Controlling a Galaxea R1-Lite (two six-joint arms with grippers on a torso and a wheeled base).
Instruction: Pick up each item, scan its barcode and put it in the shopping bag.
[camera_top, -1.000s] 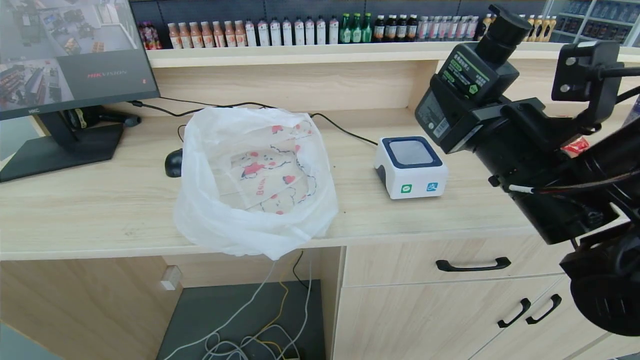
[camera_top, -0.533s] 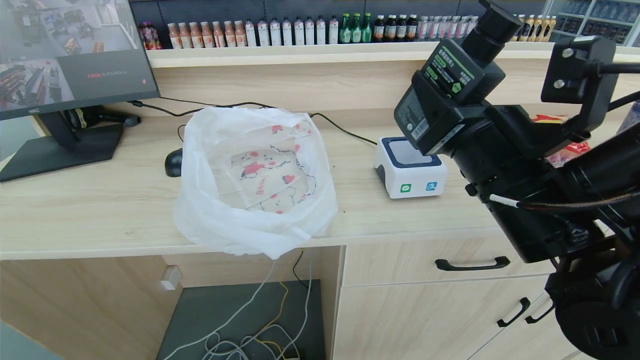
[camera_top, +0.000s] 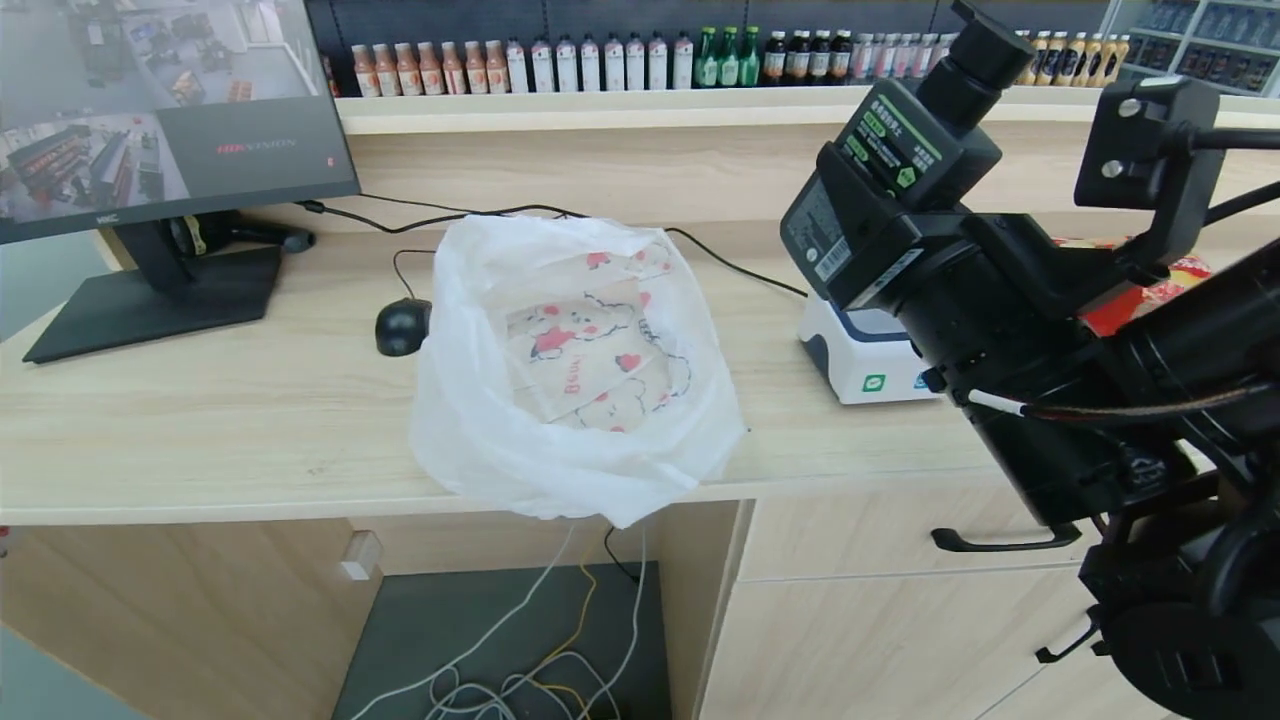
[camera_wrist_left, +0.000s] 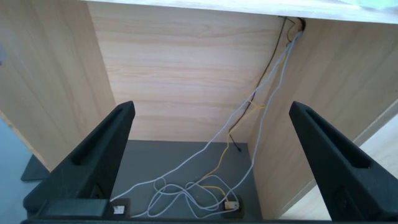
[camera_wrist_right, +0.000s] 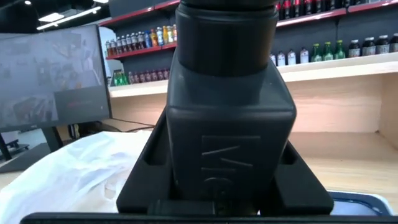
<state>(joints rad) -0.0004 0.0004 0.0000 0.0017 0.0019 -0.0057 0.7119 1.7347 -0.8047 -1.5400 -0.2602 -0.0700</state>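
The right arm (camera_top: 1150, 400) slants up and forward on the right side. Its right gripper (camera_top: 930, 245) is clamped on a dark bottle (camera_top: 905, 150), seemingly around its lower body. The left gripper (camera_wrist_left: 211, 112) hangs low, its two fingers (camera_wrist_left: 93, 155) spread wide apart.
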